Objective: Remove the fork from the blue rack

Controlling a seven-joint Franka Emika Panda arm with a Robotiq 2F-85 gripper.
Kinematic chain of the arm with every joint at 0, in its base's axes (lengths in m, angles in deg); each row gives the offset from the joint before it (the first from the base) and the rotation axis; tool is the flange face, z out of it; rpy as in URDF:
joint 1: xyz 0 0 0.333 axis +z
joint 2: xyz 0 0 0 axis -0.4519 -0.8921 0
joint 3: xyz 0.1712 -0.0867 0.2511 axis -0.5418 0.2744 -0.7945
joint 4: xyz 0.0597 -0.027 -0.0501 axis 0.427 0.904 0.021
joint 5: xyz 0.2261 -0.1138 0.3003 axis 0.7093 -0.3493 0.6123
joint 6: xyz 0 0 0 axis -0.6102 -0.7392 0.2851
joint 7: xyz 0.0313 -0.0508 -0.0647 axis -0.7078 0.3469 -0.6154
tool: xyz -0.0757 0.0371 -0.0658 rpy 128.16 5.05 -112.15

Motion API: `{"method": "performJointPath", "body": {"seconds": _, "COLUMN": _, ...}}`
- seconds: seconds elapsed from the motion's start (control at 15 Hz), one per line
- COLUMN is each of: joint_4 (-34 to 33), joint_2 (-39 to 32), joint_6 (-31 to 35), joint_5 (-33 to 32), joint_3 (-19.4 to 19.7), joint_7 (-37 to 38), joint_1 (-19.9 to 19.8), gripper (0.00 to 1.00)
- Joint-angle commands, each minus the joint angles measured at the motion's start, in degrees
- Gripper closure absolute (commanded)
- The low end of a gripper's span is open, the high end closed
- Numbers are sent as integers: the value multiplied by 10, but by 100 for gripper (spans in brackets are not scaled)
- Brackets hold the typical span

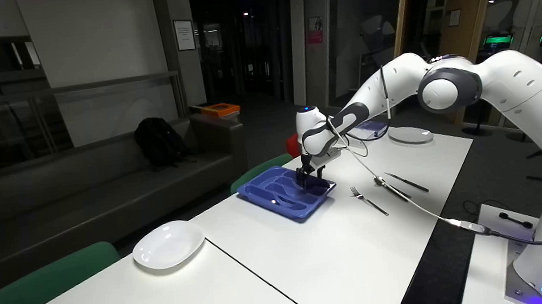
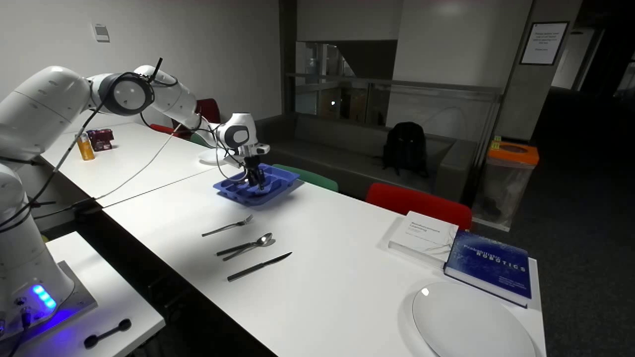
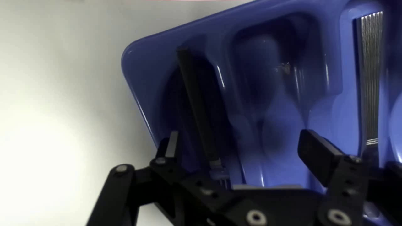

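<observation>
I have the jaws spread wide over the blue rack [image 3: 282, 116], one by its outer wall, the other above the inner dividers. In the compartment at the rack's rounded corner a dark-handled fork [image 3: 198, 106] lies lengthwise, between the jaws in my wrist view, its metal head mostly hidden behind them. Further in, past the next compartment, a ribbed metal handle [image 3: 371, 81] lies in its own slot. Pale worktop [image 3: 78, 78] shows outside the rack; which worktop edge or corner is nearest I cannot tell.
</observation>
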Motion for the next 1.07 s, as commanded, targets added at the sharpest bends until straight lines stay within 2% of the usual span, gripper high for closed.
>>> {"method": "performJointPath", "body": {"seconds": 0.0, "joint_4": -47, "joint_2": -19, "joint_6": -26, "joint_5": 8, "joint_3": -10, "joint_7": -20, "joint_1": -13, "gripper": 0}}
{"method": "performJointPath", "body": {"seconds": 0.73, "joint_4": -101, "joint_2": -63, "joint_6": -39, "joint_5": 16, "joint_3": -14, "joint_7": -33, "joint_1": -28, "gripper": 0}}
{"method": "performJointPath", "body": {"seconds": 1.0, "joint_4": -105, "joint_2": -70, "joint_6": -39, "joint_5": 24, "joint_3": -21, "joint_7": -47, "joint_1": -42, "gripper": 4}}
